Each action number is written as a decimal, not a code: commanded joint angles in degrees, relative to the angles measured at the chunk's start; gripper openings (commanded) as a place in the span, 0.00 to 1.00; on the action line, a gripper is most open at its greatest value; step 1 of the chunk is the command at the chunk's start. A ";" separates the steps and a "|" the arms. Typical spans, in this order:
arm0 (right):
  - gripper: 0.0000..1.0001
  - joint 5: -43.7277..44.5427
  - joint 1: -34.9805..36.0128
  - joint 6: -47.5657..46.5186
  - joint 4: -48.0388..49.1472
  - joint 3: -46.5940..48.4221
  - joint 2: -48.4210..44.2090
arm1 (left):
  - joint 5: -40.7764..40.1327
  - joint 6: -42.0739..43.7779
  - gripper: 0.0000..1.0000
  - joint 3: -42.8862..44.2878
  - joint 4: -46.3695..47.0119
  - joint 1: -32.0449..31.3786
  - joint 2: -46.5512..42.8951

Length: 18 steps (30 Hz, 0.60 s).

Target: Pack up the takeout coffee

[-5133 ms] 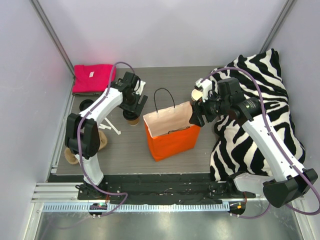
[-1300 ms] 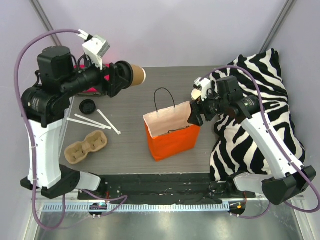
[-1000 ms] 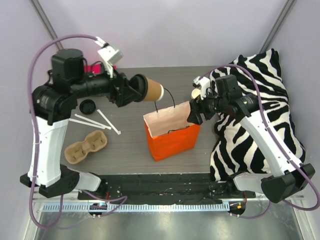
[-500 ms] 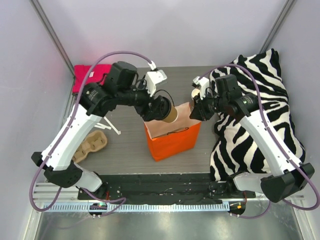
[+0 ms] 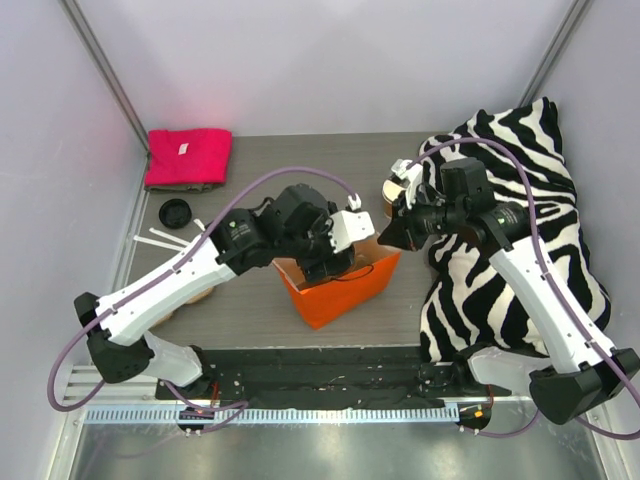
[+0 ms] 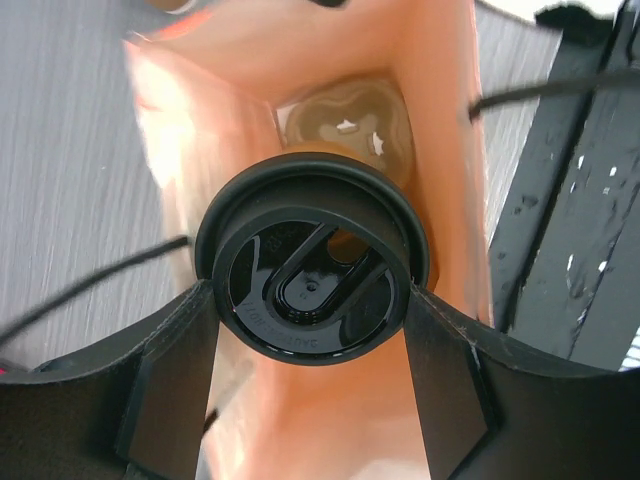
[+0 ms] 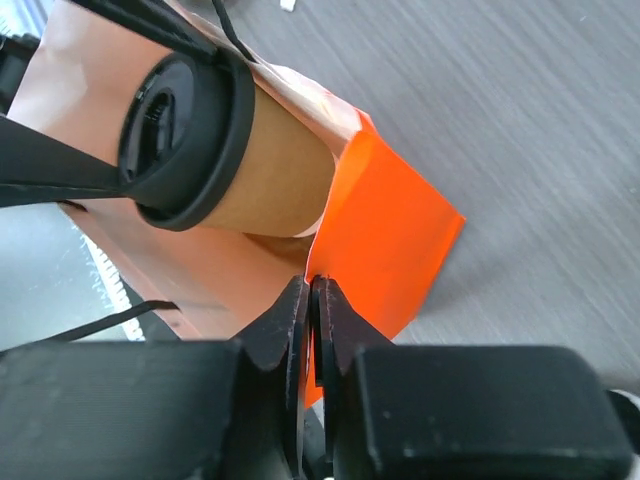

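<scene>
The takeout coffee (image 7: pixel 275 175) is a brown paper cup with a black lid (image 6: pixel 310 290). It hangs inside the mouth of the orange bag (image 5: pixel 345 295), tilted, lid toward the left wrist camera. My left gripper (image 6: pixel 310 312) is shut on it, one finger pressed on each side of the lid. In the top view that gripper (image 5: pixel 335 262) covers the cup. My right gripper (image 7: pixel 312 298) is shut on the bag's (image 7: pixel 395 225) upper rim at the right side (image 5: pixel 388 238), with the paper edge pinched between its fingers. The bag's pale inner wall (image 6: pixel 440 150) surrounds the cup.
A zebra-striped cloth (image 5: pixel 540 230) is heaped along the right side under the right arm. A pink towel (image 5: pixel 188 157) lies at the back left. A loose black lid (image 5: pixel 175 212) and white sticks (image 5: pixel 160 238) lie on the left of the table.
My left arm has swung the cup from the back left over to the bag and lowered it into the mouth. My right gripper has closed on the bag's rim.
</scene>
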 commanded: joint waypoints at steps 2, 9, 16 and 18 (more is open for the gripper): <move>0.17 -2.17 -0.02 1.83 -0.77 -2.59 -3.54 | -4.85 3.77 0.35 -6.74 6.59 -3.10 -3.64; 0.71 -2.17 -0.03 5.54 -4.81 3.11 0.23 | -3.36 5.17 0.35 -10.27 8.00 -3.28 -3.39; 0.83 1.27 -0.11 -4.05 -4.30 9.44 4.62 | 0.33 6.67 0.35 -10.88 8.09 -3.28 -2.94; 0.85 0.92 -0.03 -6.60 -3.68 10.06 6.03 | 0.60 6.85 0.35 -10.97 8.09 -3.28 -2.94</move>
